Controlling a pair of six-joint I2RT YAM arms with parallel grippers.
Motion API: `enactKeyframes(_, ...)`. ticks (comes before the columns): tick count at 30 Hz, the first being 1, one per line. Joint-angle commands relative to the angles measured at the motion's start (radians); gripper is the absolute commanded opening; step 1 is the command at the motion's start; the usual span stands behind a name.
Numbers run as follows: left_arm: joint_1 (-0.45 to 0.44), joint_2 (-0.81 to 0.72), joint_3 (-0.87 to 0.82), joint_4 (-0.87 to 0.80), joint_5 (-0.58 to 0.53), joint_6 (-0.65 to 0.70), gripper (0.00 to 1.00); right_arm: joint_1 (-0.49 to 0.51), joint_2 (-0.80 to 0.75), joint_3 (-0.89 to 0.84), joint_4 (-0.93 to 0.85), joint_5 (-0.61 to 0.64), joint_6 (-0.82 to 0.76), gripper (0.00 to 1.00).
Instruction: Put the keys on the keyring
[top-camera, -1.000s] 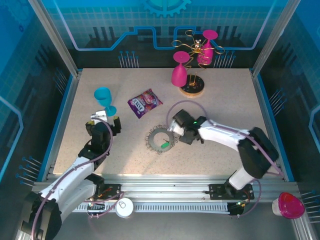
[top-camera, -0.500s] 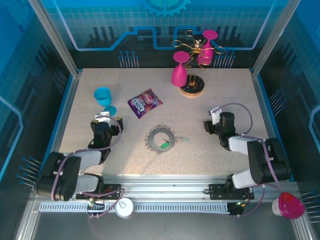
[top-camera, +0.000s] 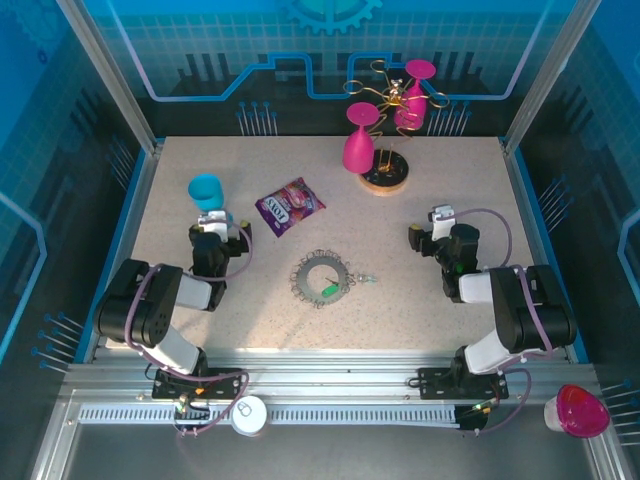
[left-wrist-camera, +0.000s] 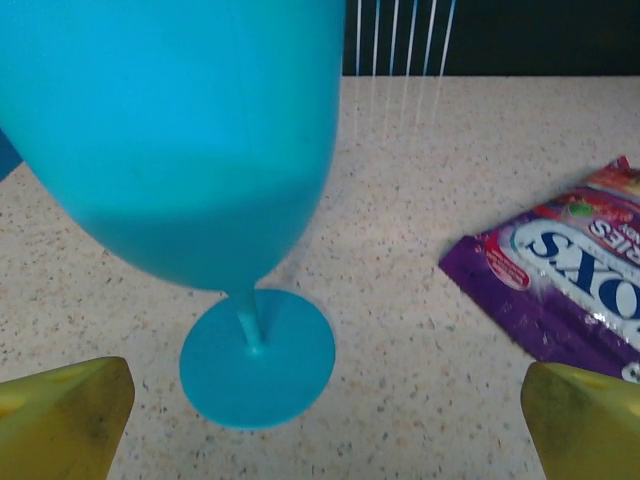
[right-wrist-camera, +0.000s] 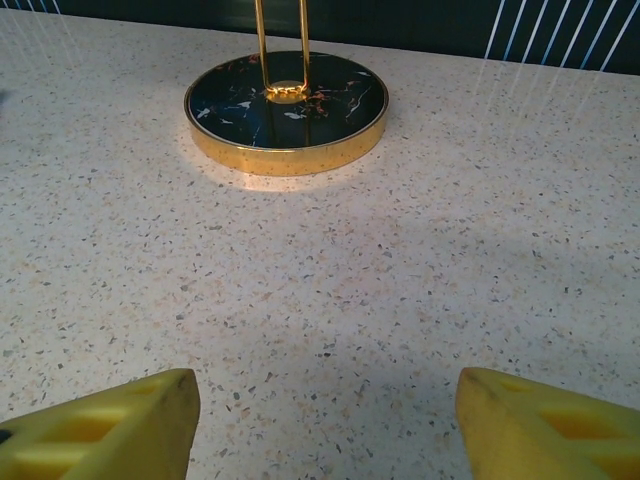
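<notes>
The keyring (top-camera: 321, 277), a dark ring fringed with small wire loops, lies flat mid-table. A bright green key (top-camera: 329, 289) rests across its lower right rim. A pale key (top-camera: 366, 279) lies just outside the ring on the right; whether either is threaded on I cannot tell. My left gripper (top-camera: 213, 224) stands open far to the left, its yellow fingers (left-wrist-camera: 62, 415) empty, facing a blue goblet (left-wrist-camera: 200, 140). My right gripper (top-camera: 438, 220) stands open to the right of the ring, fingers (right-wrist-camera: 110, 430) wide apart over bare table.
The blue goblet's foot (left-wrist-camera: 257, 355) stands right before the left jaws. A purple snack packet (top-camera: 289, 206) lies behind the ring. At the back stands a glass rack with pink goblets (top-camera: 359, 150) on a round gold-rimmed base (right-wrist-camera: 287, 110).
The right arm has drawn back from the keyring to the right side and its jaws have opened wider. The left arm has folded back toward the blue goblet.
</notes>
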Motion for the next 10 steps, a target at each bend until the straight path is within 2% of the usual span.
enactKeyframes(1,0.023,-0.017,0.031,-0.056,0.021,-0.024,0.99,-0.01,0.005,0.012,0.034,0.018,0.014,0.71)
enactKeyframes(4,0.061,-0.025,0.052,-0.107,0.095,-0.047,0.99,-0.01,0.005,0.013,0.033,0.018,0.014,0.74)
enactKeyframes(6,0.067,-0.025,0.053,-0.111,0.103,-0.05,0.99,-0.01,0.005,0.013,0.033,0.019,0.013,0.78)
enactKeyframes(7,0.067,-0.026,0.052,-0.116,0.103,-0.052,0.99,-0.01,0.005,0.014,0.033,0.02,0.013,0.86)
enactKeyframes(8,0.067,-0.027,0.051,-0.112,0.104,-0.05,0.99,-0.01,0.005,0.013,0.033,0.02,0.013,1.0)
enactKeyframes(10,0.065,-0.027,0.047,-0.103,0.106,-0.048,0.99,-0.004,0.003,0.011,0.035,0.032,0.01,1.0)
